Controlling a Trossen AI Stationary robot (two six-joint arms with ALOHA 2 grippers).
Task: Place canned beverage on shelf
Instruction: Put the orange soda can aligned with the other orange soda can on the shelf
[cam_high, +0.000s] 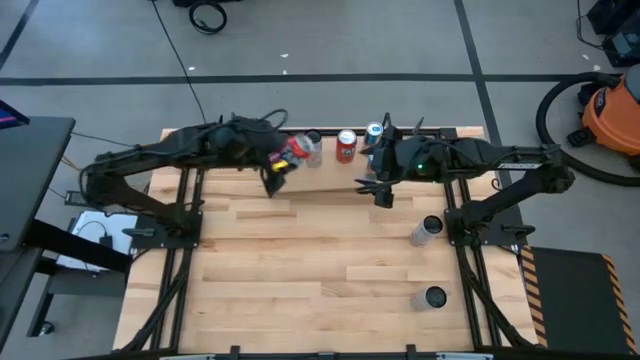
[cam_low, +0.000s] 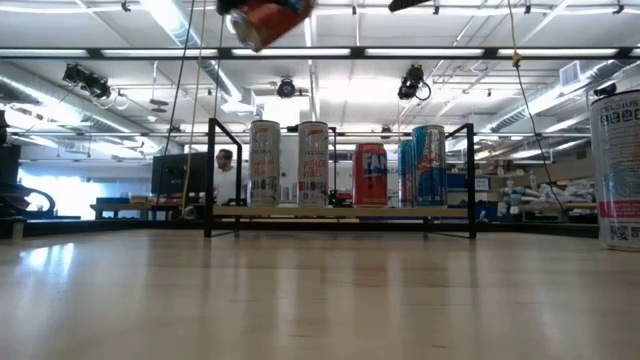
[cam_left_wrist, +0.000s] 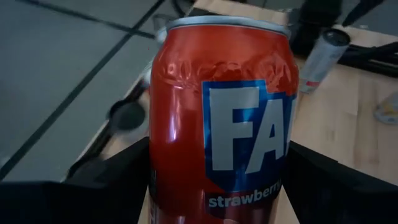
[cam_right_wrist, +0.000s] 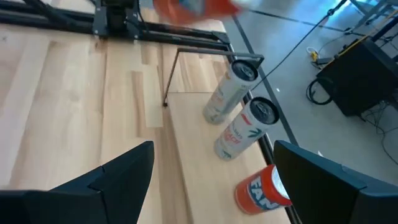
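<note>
Shelf (cam_low: 340, 212): far edge of counter (cam_high: 320, 290), holding two slim silver cans, one red can (cam_low: 370, 175), blue cans.
Left gripper (cam_high: 280, 165): raised above counter just before the shelf, fingers (cam_left_wrist: 112, 180) clamped on a dented red can (cam_left_wrist: 221, 118).
Right gripper (cam_high: 375, 185): near shelf's right end, fingers (cam_right_wrist: 118, 171) wide, holding nothing.
Counter, right side: two further cans, both upright.

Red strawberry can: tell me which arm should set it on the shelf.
Left. The left gripper already holds the red strawberry can raised beside the shelf. The right gripper is open and empty above the shelf.
</note>
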